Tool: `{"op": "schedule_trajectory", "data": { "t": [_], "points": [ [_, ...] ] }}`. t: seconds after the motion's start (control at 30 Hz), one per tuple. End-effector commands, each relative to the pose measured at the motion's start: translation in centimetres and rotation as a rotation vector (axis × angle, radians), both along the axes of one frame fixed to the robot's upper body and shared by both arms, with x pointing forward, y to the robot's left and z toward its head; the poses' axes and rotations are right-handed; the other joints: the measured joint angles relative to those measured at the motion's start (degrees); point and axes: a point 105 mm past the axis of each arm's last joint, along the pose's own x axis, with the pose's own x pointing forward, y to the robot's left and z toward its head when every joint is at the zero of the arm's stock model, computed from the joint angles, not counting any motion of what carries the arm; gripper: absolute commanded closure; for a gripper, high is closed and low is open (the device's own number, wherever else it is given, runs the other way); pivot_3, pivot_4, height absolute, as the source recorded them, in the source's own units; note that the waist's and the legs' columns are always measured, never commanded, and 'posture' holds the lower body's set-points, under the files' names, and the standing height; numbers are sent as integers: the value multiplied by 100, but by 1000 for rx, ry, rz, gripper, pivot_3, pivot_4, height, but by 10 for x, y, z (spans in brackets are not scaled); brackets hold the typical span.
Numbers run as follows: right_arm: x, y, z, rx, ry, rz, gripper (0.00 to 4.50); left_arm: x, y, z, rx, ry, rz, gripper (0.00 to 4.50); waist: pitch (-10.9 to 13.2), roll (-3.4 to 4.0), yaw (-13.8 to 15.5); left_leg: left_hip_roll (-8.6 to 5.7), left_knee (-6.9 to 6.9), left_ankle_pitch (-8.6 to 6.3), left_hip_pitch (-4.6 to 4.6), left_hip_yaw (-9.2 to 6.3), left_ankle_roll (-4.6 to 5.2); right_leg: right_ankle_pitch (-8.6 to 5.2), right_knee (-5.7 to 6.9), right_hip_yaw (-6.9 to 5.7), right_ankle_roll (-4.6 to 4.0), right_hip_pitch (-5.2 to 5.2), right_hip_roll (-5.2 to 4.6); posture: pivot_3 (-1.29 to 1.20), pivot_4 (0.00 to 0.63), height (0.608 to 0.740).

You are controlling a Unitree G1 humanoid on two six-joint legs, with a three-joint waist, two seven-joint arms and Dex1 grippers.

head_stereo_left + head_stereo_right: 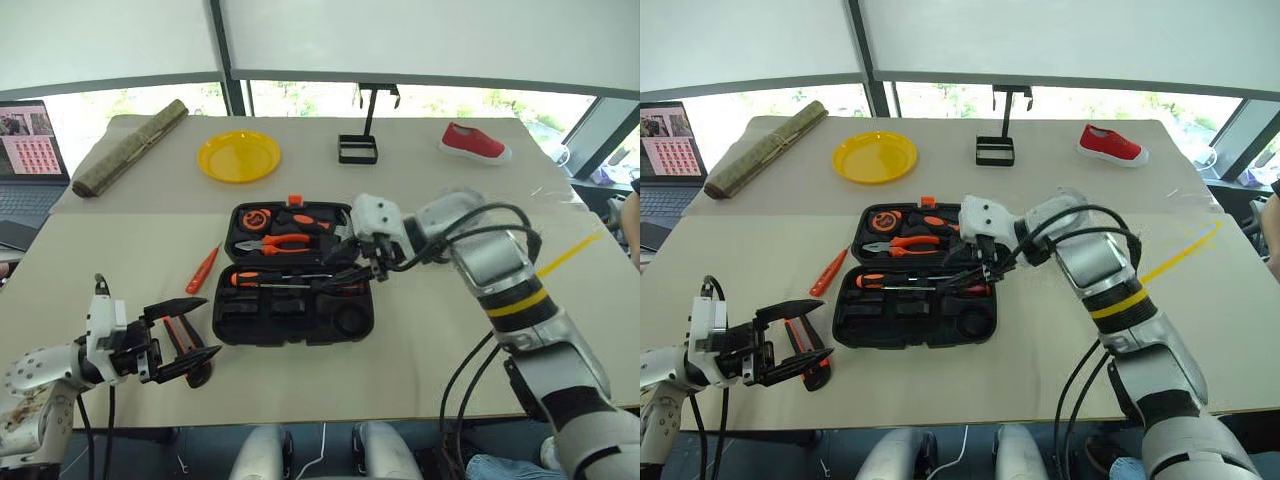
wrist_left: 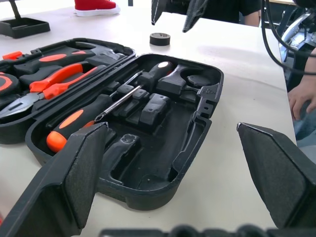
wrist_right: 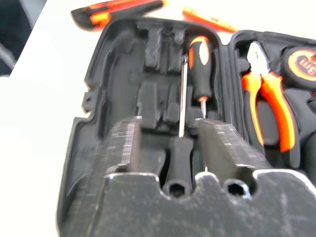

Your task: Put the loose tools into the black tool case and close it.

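Observation:
The black tool case [image 1: 290, 322] lies open in the middle of the table. Two screwdrivers [image 1: 252, 279] rest in its near half, one handle at each end. My right gripper [image 1: 362, 272] hovers open over the right-hand screwdriver handle [image 2: 155, 71], with nothing between its fingers. The tester pen [image 1: 203, 268] lies on the table just left of the case. My left gripper [image 1: 212, 327] stands wide open at the case's near left corner, its fingers either side of the utility knife [image 1: 180, 338] on the table. The tape roll [image 2: 160, 38] sits on the table beyond the case's right end.
Pliers [image 1: 275, 243] and a tape measure [image 1: 255, 218] fill the case's far half. Further back are a yellow plate [image 1: 238, 156], a rolled mat [image 1: 130, 147], a black wire stand [image 1: 358, 148] and a red shoe [image 1: 475, 142]. A laptop [image 1: 30, 150] stands at the left edge. A person's hand [image 2: 301, 96] rests beyond the table's right side.

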Motion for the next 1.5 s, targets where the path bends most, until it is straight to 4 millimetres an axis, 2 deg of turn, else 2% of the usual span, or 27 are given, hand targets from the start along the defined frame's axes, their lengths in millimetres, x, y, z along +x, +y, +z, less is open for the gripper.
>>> {"op": "schedule_trajectory", "data": {
  "t": [0.03,0.1,0.23,0.4,0.67,0.83,0.93,1.0,1.1,1.2,1.23,1.27,1.4,1.5],
  "points": [
    [3,9,-7,112,-49,-15,3907,4,-1,5,7,-41,8,0,1,1,-1,0,0,1,-2,1,-1,0,0,1,0,-2,0,0,150,740],
    [8,12,-12,144,-49,-43,4448,5,0,5,7,-40,9,0,2,2,-2,-2,0,3,-6,3,-4,0,2,3,0,-6,0,0,150,740],
    [21,12,-32,129,-65,-97,4448,6,1,5,14,-41,12,0,2,2,-7,-1,0,4,-1,2,-6,0,3,2,0,-4,3,0,150,740],
    [28,12,-43,116,-60,-117,4448,7,0,4,20,-41,11,0,2,2,-15,-1,0,4,-2,2,-6,0,2,3,0,-4,4,0,150,740],
    [29,17,-69,18,-38,-128,4448,7,4,2,28,-44,37,0,2,3,-52,2,-1,5,10,2,-8,1,7,4,-3,3,7,0,150,740],
    [19,27,-78,-33,-39,-80,4448,8,7,1,34,-37,62,0,0,3,-73,3,-11,9,32,2,-15,4,10,7,-11,14,7,0,150,740],
    [17,32,-78,-27,-47,-76,4448,8,8,-1,38,-29,81,0,-1,2,-117,5,-16,11,36,2,-17,4,11,8,-14,13,8,0,150,740],
    [19,32,-64,38,-68,-99,4448,7,11,0,36,-33,109,0,-1,2,-145,5,-22,12,36,1,-20,5,12,8,-17,10,7,0,150,740],
    [19,27,-25,259,-74,-131,4448,6,23,4,19,-43,191,0,0,1,-157,5,-34,15,35,1,-24,5,10,9,-19,5,6,0,150,740],
    [1,10,-1,395,-57,-101,3598,3,44,6,4,-35,310,0,2,2,-142,4,-42,15,20,0,-25,6,5,6,-19,-8,-4,0,150,740],
    [-7,-4,5,440,-74,-113,3372,0,62,6,8,-32,407,0,2,2,-139,4,-43,15,17,-2,-24,6,1,4,-18,-8,-7,0,150,740],
    [-14,-14,9,473,-86,-129,2965,-3,77,5,11,-26,488,0,2,2,-122,3,-44,13,16,-2,-22,6,-1,2,-17,-8,-15,0,150,740],
    [-37,-41,18,582,-90,-151,1587,-20,106,4,26,-23,629,0,1,-3,-62,-1,-54,1,21,-5,-17,4,-16,-13,-13,-1,-60,0,150,740],
    [-52,-69,16,675,-111,-208,616,-35,139,-6,61,27,821,0,2,-4,-33,0,-53,2,22,-1,-18,3,-22,-13,-14,0,-60,0,150,740]
  ]
}}
